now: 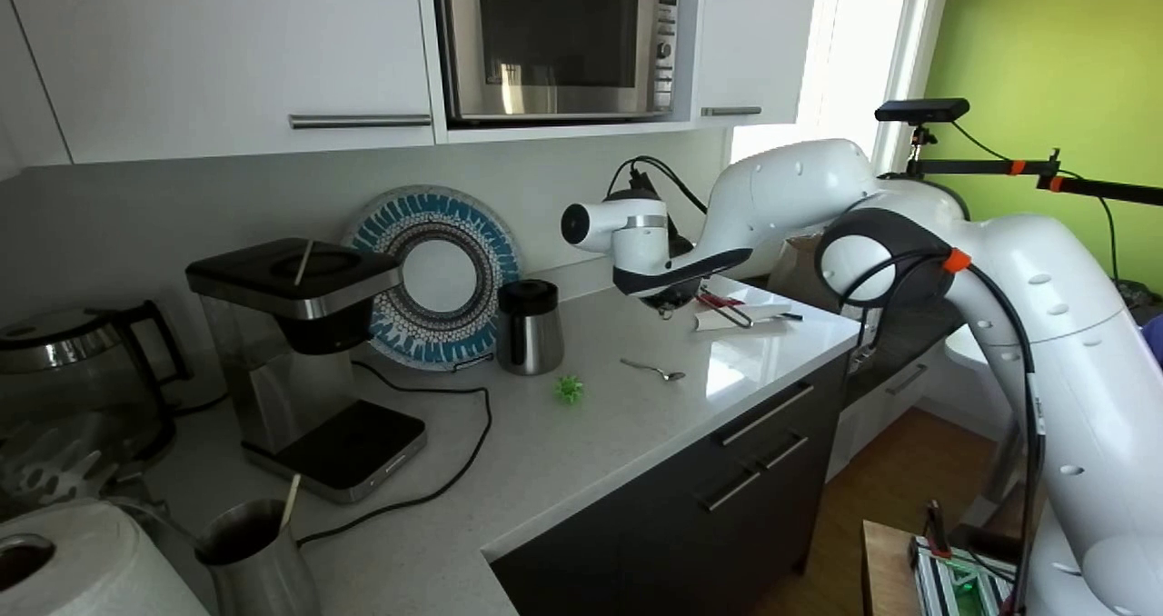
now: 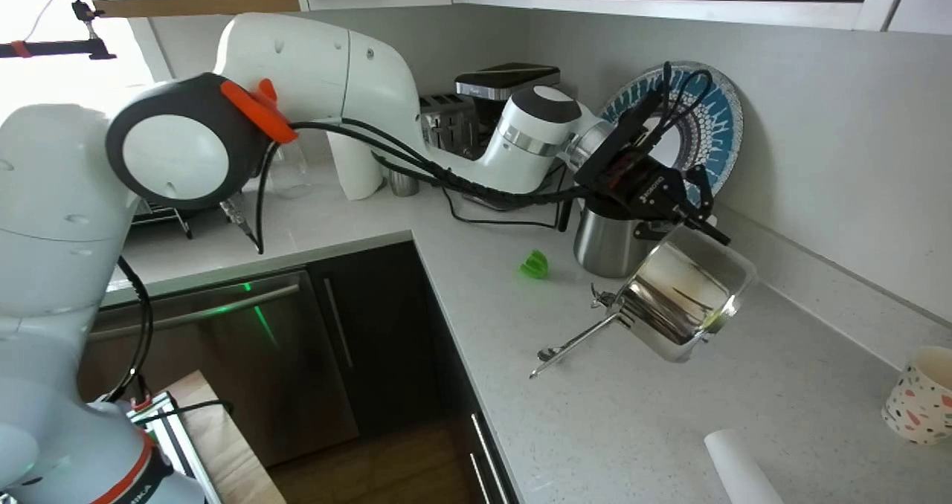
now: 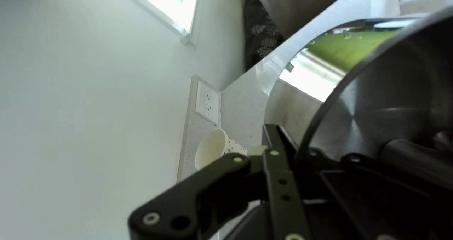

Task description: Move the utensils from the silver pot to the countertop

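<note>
— Read any markings?
— Yes: read "ROBOTIQ" on the gripper, above the countertop, toward the back edge.
— And on the arm's base, outside the front edge?
— Read, seemingly, "FRANKA" on the dark band.

At three o'clock in my wrist view the right edge crops the silver pot, its lower inside too dark to read. In an exterior view my wrist masks most of my gripper, and the paper-towel roll at eight o'clock is cut; in an exterior view a speckled cup is clipped at four.
</note>
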Controlling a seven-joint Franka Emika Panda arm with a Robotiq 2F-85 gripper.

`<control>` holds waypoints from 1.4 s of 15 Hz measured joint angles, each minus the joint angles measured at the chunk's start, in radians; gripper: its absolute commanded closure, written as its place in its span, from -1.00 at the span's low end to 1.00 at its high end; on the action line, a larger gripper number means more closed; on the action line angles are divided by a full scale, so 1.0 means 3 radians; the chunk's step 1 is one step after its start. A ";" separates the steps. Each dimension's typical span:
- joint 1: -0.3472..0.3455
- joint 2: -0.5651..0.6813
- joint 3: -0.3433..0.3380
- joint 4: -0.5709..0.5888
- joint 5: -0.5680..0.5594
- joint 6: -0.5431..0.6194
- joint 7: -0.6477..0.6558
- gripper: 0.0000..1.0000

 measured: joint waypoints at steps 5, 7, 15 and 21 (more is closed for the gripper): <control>-0.0061 -0.0281 -0.0002 -0.0323 0.0272 0.0529 0.0151 0.98; -0.0023 -0.0262 -0.0050 -0.0378 0.0155 0.0439 0.0065 0.98; 0.0246 -0.0038 -0.0117 -0.0358 -0.0383 -0.0479 0.0014 0.98; 0.0469 0.0309 -0.0117 -0.0033 -0.0624 -0.1320 -0.0069 0.98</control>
